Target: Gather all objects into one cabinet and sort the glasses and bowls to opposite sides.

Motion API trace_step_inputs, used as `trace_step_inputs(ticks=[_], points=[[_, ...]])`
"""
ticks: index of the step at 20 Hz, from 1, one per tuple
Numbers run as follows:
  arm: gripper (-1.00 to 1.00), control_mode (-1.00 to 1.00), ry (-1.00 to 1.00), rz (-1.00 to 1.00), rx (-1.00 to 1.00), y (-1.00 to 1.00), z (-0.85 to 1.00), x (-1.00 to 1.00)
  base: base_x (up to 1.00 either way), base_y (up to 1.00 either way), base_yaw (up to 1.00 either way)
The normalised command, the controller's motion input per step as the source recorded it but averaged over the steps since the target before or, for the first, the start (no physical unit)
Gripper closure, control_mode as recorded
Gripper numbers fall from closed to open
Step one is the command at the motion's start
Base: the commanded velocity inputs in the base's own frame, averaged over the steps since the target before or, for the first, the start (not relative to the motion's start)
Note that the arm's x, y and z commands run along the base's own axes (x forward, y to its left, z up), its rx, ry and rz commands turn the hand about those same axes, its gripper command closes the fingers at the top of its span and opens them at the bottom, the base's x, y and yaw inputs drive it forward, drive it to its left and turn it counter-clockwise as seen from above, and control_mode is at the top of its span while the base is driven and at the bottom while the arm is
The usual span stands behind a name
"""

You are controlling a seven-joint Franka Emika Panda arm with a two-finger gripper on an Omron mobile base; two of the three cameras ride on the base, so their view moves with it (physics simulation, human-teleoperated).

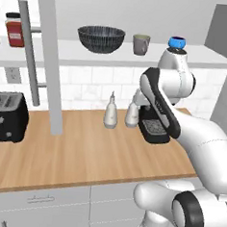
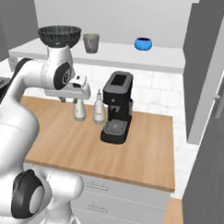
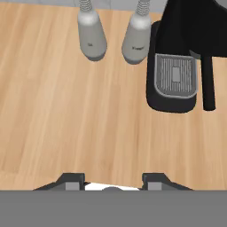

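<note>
1. Three pieces of tableware are seen on the white shelf (image 1: 67,51) of the wall cabinet: the large black ribbed bowl (image 1: 100,38), the dull grey cup with a side handle (image 1: 140,44) and the small bright blue bowl (image 1: 177,43).
2. From the left base view they are ranged left to right in that order, well apart from one another; the blue bowl is partly covered by the arm.
3. An open flat grey cabinet door (image 1: 50,57) with a slim steel bar handle (image 1: 28,51) is seen edge-on at the left.
4. A red-labelled jar (image 1: 15,29) is set on the shelf beyond the door.
5. On the wooden bench (image 1: 83,151) two white pear-shaped shakers (image 1: 110,113) stand just beside a black coffee machine (image 2: 117,107); a black toaster (image 1: 6,116) stands at the far left.
6. The pincer (image 3: 113,181) is held above bare bench, pointing down; its fingertips (image 3: 73,179) are set apart with nothing between them.
</note>
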Motion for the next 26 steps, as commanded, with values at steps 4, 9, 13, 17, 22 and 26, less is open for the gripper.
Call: trace_step_inputs(ticks=[4,9,13,17,22,26], points=[[-1.00,1.00,0.00,0.00,0.00,0.00,0.00,0.00,0.00,0.00,0.00],[-1.00,1.00,0.00,0.00,0.00,0.00,0.00,0.00,-0.13,0.01,0.35],[-1.00,1.00,0.00,0.00,0.00,0.00,0.00,0.00,-0.03,0.12,0.68],[-1.00,1.00,0.00,0.00,0.00,0.00,0.00,0.00,0.00,0.27,0.80],[-1.00,1.00,0.00,0.00,0.00,0.00,0.00,0.00,-0.24,0.17,0.71],[-1.00,1.00,0.00,0.00,0.00,0.00,0.00,0.00,-0.62,0.11,0.54]])
